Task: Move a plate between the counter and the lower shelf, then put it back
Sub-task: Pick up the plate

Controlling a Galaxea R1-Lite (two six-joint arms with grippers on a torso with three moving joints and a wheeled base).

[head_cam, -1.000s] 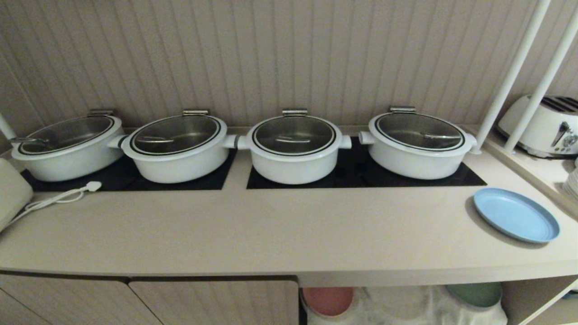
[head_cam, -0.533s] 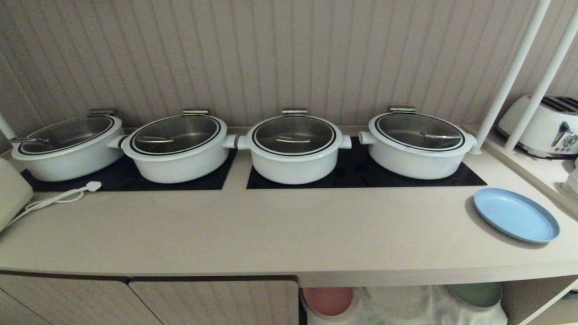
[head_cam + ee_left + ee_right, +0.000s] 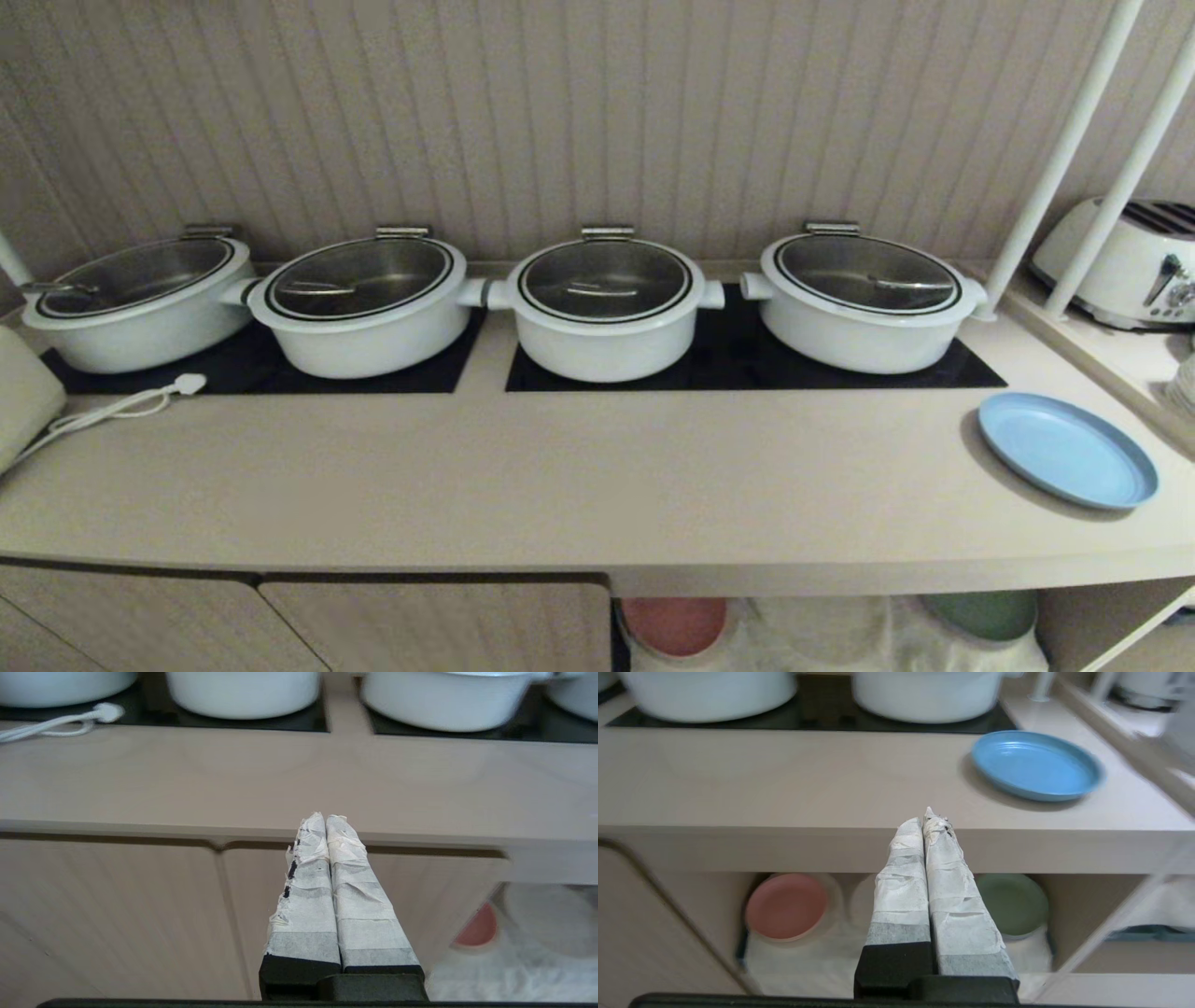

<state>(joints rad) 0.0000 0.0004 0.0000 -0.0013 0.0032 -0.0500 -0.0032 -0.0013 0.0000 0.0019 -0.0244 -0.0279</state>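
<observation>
I have both grippers clenched on nothing, the left gripper (image 3: pixel 327 817) before the ribbed cabinet doors (image 3: pixel 140 914), the right gripper (image 3: pixel 926 817) before the counter (image 3: pixel 784 793) edge. The blue plate (image 3: pixel 1036 764) lies empty on the counter, beyond and to the right of the right jaws. Under them, the lower shelf (image 3: pixel 1069 896) holds a pink plate (image 3: pixel 786 905) and a green plate (image 3: pixel 1013 903) on white cloth (image 3: pixel 808 961); four lidded white pots (image 3: pixel 605 313) sit on the black hob panels (image 3: pixel 747 369).

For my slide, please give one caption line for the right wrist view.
Shut right claw before the counter; blue plate above, pink plate and green plate on the lower shelf.
</observation>
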